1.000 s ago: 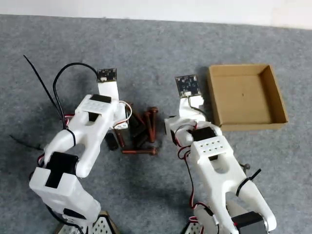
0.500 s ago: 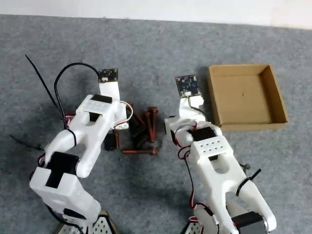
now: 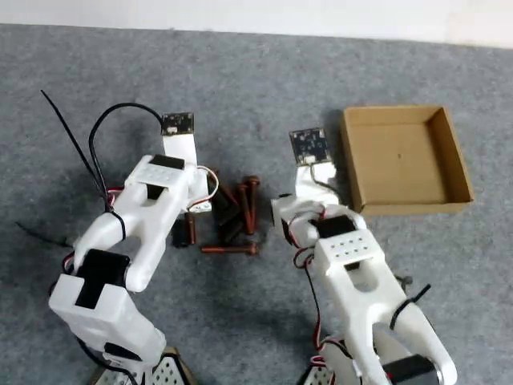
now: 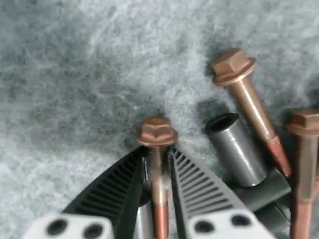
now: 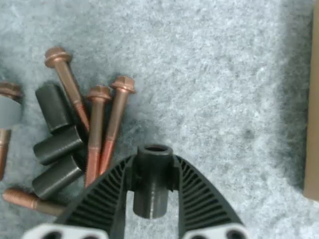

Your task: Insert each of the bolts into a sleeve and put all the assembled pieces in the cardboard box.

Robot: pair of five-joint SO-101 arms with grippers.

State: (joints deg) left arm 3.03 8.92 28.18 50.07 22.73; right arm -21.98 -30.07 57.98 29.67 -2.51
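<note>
Between the jaws of the left gripper [image 4: 158,155] a bolt [image 4: 156,133] is clamped by its shank; a sleeve [image 5: 152,191] is gripped by the right gripper [image 5: 153,162]. Between the arms, loose bolts [image 5: 118,107] and sleeves [image 5: 54,107] are piled; the cardboard box [image 3: 401,164] is seen beside the right arm.

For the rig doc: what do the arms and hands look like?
The left arm and right arm have white shells with black motors. The left hand and right hand have black ribbed fingers. Circuit boards sit at the wrists; a black cable loops off the left arm, red wires along the right.
</note>
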